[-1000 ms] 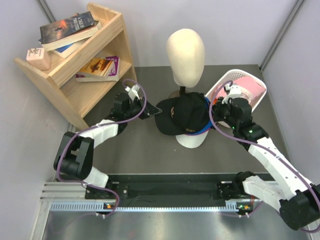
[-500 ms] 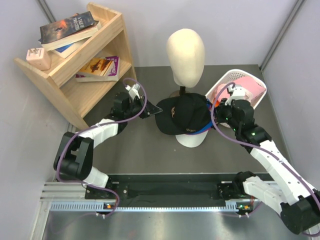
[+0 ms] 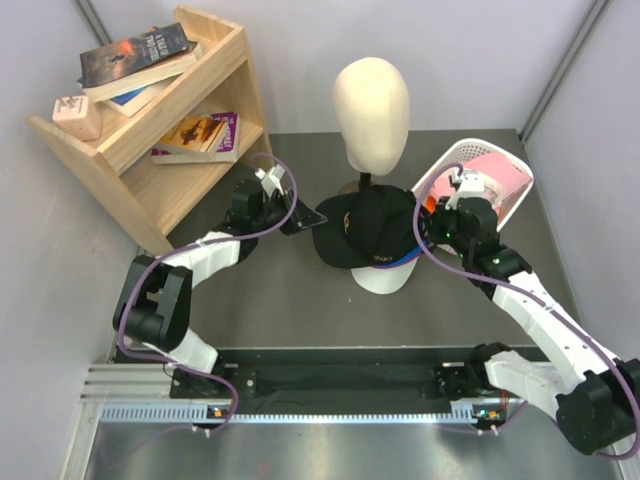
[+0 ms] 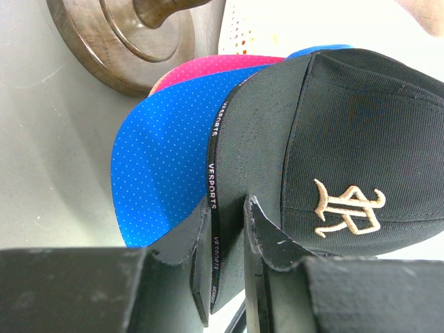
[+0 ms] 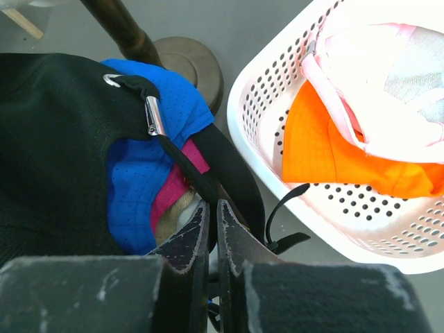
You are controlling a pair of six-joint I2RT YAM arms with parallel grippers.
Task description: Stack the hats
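Left arm stretched forward, left gripper (image 4: 229, 208) pinching the brim of the black cap (image 3: 365, 235) that tops the stack at mid-bench. Right arm angled inward, right gripper (image 5: 213, 208) closed at the stack's rear. Basket (image 5: 263, 104), far right bench corner: orange hat (image 5: 326, 152), light pink cap (image 5: 388, 83).

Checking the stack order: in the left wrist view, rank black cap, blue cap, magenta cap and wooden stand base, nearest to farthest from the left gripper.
1. black cap, brim clamped in the left gripper
2. blue cap, just left of it
3. magenta cap, beyond the blue
4. wooden stand base, top left
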